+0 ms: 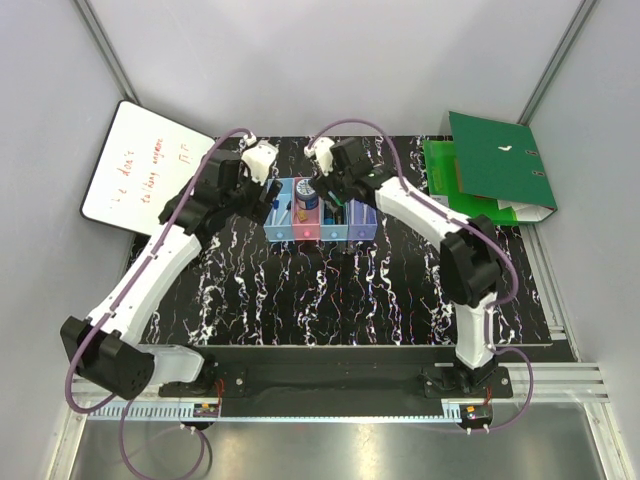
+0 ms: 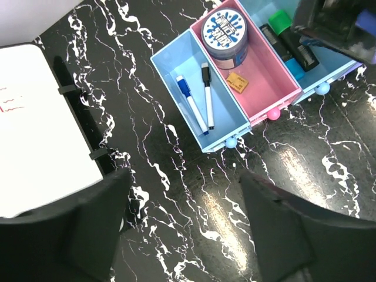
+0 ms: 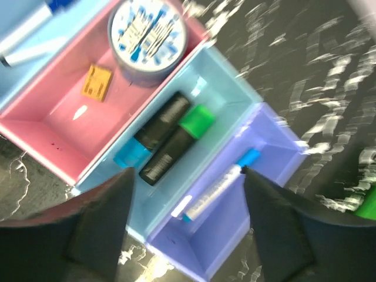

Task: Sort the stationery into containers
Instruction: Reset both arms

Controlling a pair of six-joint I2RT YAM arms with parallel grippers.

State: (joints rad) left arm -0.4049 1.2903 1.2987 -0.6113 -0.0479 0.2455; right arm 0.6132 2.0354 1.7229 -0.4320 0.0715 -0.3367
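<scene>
**Fig.** Both arms reach fwd over the marbled black table [image 1: 330, 300] and meet at the row of containers [image 1: 285, 230], centre-top of the overhead view.

**Left arm:** long diagonal from lower left, elbow bent, wrist turned toward the bins. The left gripper [image 2: 185, 182] has its fingers wide apart w/ nothing betw. them. It hovers over bare table below-left of the light-blue bin [image 2: 191, 61].

**Right arm:** rises from lower right, folds at the elbow, forearm angled to upper left. The right gripper [image 3: 188, 176] is likewise spread wide and empty, poised above the blue bin [image 3: 226, 88] and purple bin [image 3: 264, 153].

**Contents:**
- **Light-blue bin:** two white markers side by side, a blue-capped marker [image 2: 191, 103] and a black-capped marker [image 2: 207, 94].
- **Pink bin [image 2: 267, 88]:** a round blue roll [image 2: 225, 35] at the upper end, w/ a small yellow piece [image 2: 237, 81] nr. it, not touching.
- **Blue bin:** two black markers touching lengthwise, a green-capped marker [image 3: 176, 144] and a light-blue-capped marker [image 3: 153, 132].
- **Purple bin:** one white marker w/ blue ends [image 3: 214, 191], lying diagonally.

**Surroundings:** a whiteboard [image 1: 140, 170] w/ red writing sits at upper left and a green binder [image 1: 495, 165] at upper right. In the left wrist view the right gripper's dark body fills the upper-right corner and hides part of the bins there.
</scene>
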